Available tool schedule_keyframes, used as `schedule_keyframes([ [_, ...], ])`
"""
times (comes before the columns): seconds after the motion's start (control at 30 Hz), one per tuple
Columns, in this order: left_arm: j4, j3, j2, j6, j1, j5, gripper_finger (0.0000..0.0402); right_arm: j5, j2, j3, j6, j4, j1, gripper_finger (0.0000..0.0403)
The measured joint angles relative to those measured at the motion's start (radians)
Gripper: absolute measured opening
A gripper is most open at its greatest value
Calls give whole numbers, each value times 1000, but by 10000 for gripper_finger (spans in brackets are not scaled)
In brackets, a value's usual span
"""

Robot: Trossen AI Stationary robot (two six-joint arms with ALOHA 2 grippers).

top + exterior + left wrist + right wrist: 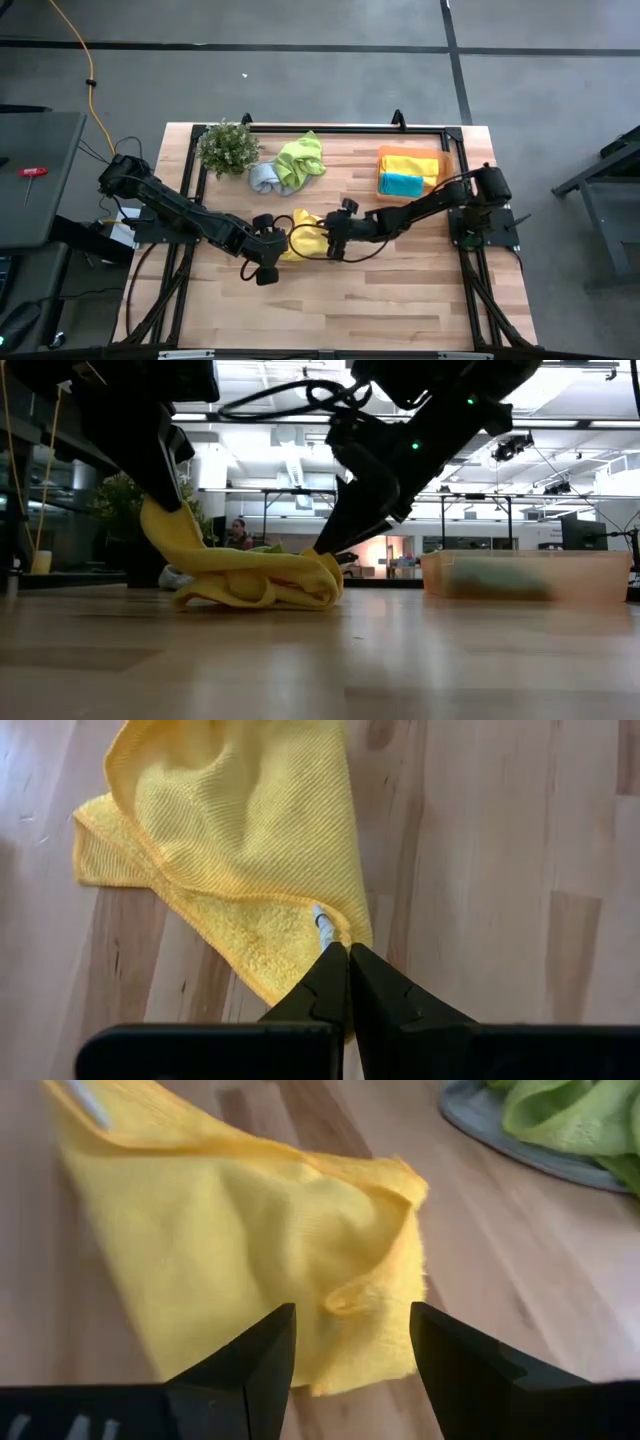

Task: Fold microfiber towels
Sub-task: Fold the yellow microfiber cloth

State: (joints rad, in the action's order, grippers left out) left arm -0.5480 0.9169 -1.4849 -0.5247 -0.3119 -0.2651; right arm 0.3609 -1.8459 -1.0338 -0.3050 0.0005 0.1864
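No text, label, brand, number or sign can be read in any of the views. The small white tag (pixel 322 919) sewn to the edge of the yellow towel (pixel 240 840) shows no legible print.

Bare wooden worktop (pixel 330 300) lies open at 6 o'clock. At 12 o'clock, the leafy green plant (pixel 228 147) and crumpled lime-green cloth (pixel 302 158) obstruct; the orange tray (pixel 445 160) blocks 2 o'clock.

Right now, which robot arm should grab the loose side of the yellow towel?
Probably the right gripper: it is open beside the yellow towel's free edge, while the left gripper is already shut on a corner.
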Motion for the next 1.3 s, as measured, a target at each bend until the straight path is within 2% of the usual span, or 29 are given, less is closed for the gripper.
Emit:
schedule_keyframes([
  [0.13, 1, 0, 0, 1, 0, -2, 0, 6, -15, -21, -5, -23, -1, 186],
  [0.23, 0, 0, 0, 2, 0, -4, 0, 7, -15, -20, -8, -18, -1, 159],
  [0.33, -1, 0, 0, 3, 0, -4, 0, 6, -15, -19, -19, -19, -1, 102],
  [0.43, -1, 0, 0, 3, 0, -1, 0, -16, -15, -19, -51, -19, -7, 26],
  [0.47, 0, 0, 0, 4, 0, 4, 0, -28, -15, -19, -58, -19, -10, 14],
  [0.63, -61, 9, 18, 31, 14, 47, 0, -29, 43, -18, -54, -53, -11, 5],
  [0.8, -213, 66, 141, 95, 83, 41, 0, -31, 244, -18, 24, -219, -13, 2],
  [0.97, -290, 161, 289, 156, 202, 34, 0, -38, 486, -18, 37, -389, -31, 1],
  [1.07, -316, 215, 347, 188, 290, 34, 0, -40, 601, -18, 36, -418, -49, 1],
  [1.3, -447, 350, 370, 307, 463, 63, 0, -175, 757, -18, 53, -418, -130, 0],
])
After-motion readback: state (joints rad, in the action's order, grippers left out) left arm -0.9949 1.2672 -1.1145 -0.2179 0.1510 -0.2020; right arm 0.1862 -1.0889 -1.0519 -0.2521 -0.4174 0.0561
